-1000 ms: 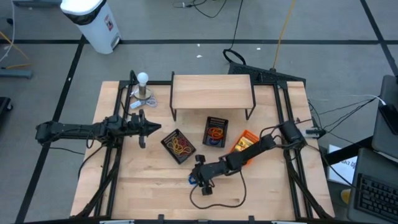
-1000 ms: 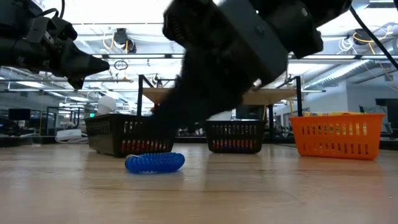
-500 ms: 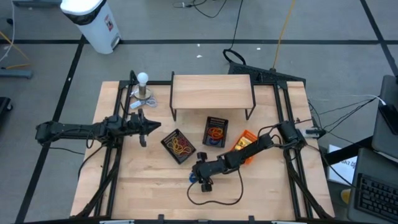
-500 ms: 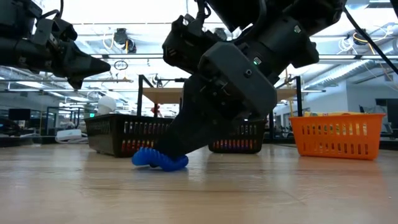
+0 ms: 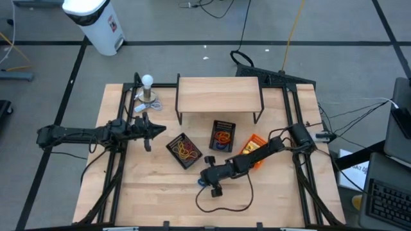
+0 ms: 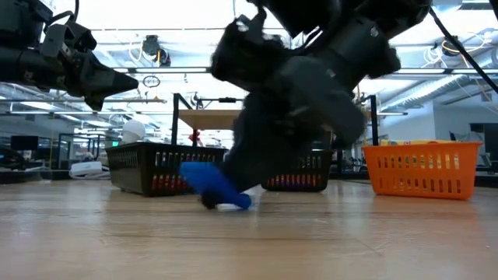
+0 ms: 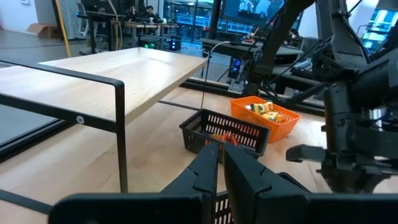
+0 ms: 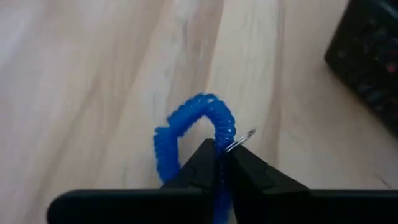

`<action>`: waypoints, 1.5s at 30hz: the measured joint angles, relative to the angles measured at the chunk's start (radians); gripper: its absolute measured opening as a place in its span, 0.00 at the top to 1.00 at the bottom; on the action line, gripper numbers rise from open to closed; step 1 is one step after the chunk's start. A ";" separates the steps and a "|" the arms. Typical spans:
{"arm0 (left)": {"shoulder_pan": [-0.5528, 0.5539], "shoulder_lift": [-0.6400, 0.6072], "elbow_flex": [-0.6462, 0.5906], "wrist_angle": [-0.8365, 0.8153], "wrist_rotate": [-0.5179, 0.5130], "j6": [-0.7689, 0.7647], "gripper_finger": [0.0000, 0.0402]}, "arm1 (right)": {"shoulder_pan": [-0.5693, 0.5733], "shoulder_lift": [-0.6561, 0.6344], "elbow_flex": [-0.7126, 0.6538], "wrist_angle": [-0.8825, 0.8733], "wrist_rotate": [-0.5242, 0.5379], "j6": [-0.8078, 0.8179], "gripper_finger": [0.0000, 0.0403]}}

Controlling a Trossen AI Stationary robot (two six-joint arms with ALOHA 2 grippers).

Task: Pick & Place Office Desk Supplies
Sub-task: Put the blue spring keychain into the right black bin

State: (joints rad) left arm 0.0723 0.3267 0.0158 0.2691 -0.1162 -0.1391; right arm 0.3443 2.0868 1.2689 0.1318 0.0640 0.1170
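- Low in the centre of the high view, the right gripper [image 5: 207, 181] was clamped on a blue coiled band [image 8: 198, 134], pinching one side of its loop just above the wooden table [image 5: 148, 192].
- Judged light, springy and soft, the coil would stretch and sag; a grip across the coils suits it better than one on its small metal ring [image 8: 241, 141].
- At frame left, the left gripper [image 5: 160, 132] hovered with fingers together, holding nothing.
- Behind stood two black mesh trays [image 5: 185, 151] and an orange tray [image 6: 420, 166]; the bare wood looked smooth.

Place: I read this as a robotics lab — open hall.
Floor: taped lines [image 5: 77, 61], loose cables [image 5: 292, 29].
Background: I see workbenches [image 7: 130, 25], monitors [image 7: 261, 9] — ceiling strip lights [image 6: 117, 27].
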 joint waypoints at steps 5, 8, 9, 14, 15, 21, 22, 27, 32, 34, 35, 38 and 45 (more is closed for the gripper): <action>0.000 0.000 0.000 0.020 0.000 0.006 0.94 | -0.002 -0.121 -0.026 0.007 -0.017 -0.074 0.96; 0.000 0.000 0.000 0.027 0.000 0.029 0.94 | -0.027 -0.229 -0.082 0.020 -0.017 -0.129 0.98; 0.000 0.000 0.000 0.031 0.000 0.034 0.94 | -0.040 -0.266 -0.107 0.019 -0.017 -0.137 0.98; 0.000 0.000 0.000 0.047 -0.033 0.040 0.94 | -0.105 -0.513 -0.269 0.137 -0.014 -0.152 0.98; 0.000 0.000 0.000 0.047 -0.039 0.040 0.94 | -0.118 -0.569 -0.308 0.167 -0.016 -0.146 0.98; 0.000 0.000 0.000 0.048 -0.043 0.040 0.94 | -0.189 -0.930 -0.579 0.317 -0.014 -0.101 0.98; 0.000 0.000 0.000 0.048 -0.043 0.040 0.94 | -0.198 -0.989 -0.617 0.328 -0.014 -0.095 0.98; 0.000 0.000 0.000 0.051 -0.052 0.055 0.94 | -0.240 -1.236 -0.800 0.366 -0.006 -0.079 0.98; 0.000 0.000 0.000 0.051 -0.053 0.055 0.94 | -0.291 -1.430 -0.929 0.393 -0.010 -0.061 0.98; 0.000 0.000 0.000 0.050 -0.052 0.056 0.94 | -0.323 -1.491 -0.975 0.401 -0.011 -0.037 0.98; 0.000 0.000 0.000 0.050 -0.052 0.056 0.94 | -0.336 -1.519 -0.998 0.408 -0.013 -0.025 0.98; 0.000 0.000 0.000 0.050 -0.052 0.056 0.94 | -0.364 -1.588 -1.062 0.420 -0.015 -0.006 0.98; 0.000 0.000 0.000 0.047 -0.069 0.058 0.94 | -0.385 -1.702 -1.198 0.489 -0.015 -0.003 0.98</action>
State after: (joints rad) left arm 0.0725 0.3271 0.0154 0.3157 -0.1856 -0.0807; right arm -0.0411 0.3847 0.0709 0.6206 0.0495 0.1136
